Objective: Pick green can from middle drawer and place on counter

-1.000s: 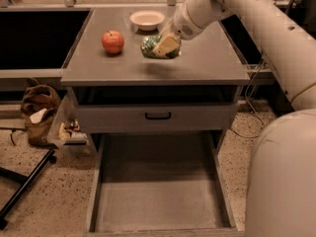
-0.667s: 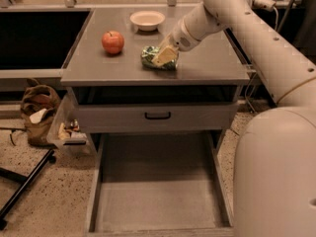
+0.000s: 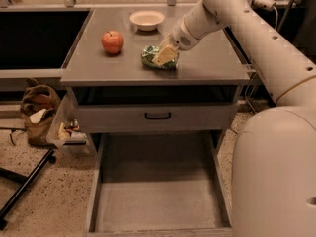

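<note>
- Camera view: the tool [image 3: 164, 57] sits right over the green can [image 3: 153, 59], with the arm reaching in from the right rear. You cannot tell whether it grips the can or has let go.
- The can rests on the bench [image 3: 212, 65], near the front edge. Its long axis runs roughly left to right.
- A red apple [image 3: 112, 41] lies well to its left and a bowl [image 3: 147, 19] behind it.
- Your exit is probably straight up. The middle drawer [image 3: 158, 196] stands open below.
</note>
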`<state>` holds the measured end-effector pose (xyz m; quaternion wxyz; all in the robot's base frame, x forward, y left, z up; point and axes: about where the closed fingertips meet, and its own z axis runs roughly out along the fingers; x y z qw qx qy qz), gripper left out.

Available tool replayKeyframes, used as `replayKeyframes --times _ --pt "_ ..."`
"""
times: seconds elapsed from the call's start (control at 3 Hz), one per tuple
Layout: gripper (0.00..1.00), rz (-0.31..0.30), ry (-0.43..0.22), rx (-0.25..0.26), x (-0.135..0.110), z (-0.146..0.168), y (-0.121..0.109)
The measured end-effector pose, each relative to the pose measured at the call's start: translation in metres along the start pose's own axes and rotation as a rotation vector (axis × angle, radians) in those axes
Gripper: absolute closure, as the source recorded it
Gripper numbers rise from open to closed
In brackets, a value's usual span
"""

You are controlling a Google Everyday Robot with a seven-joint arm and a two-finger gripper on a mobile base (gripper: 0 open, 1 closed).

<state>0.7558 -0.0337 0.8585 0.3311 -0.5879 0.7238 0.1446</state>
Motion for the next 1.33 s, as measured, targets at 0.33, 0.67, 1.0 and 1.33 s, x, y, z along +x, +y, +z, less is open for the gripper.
replayKeyframes --times 0.33,0.67,1.0,1.33 --pt "0.47 0.0 0.0 0.0 0.0 0.0001 0.0" --pt "0.24 0.0 0.0 0.0 0.0 0.0001 0.0" --pt "0.03 0.0 0.0 0.0 0.0 0.0001 0.0" --pt "0.0 0.0 0.0 0.0 0.0 0.0002 0.0"
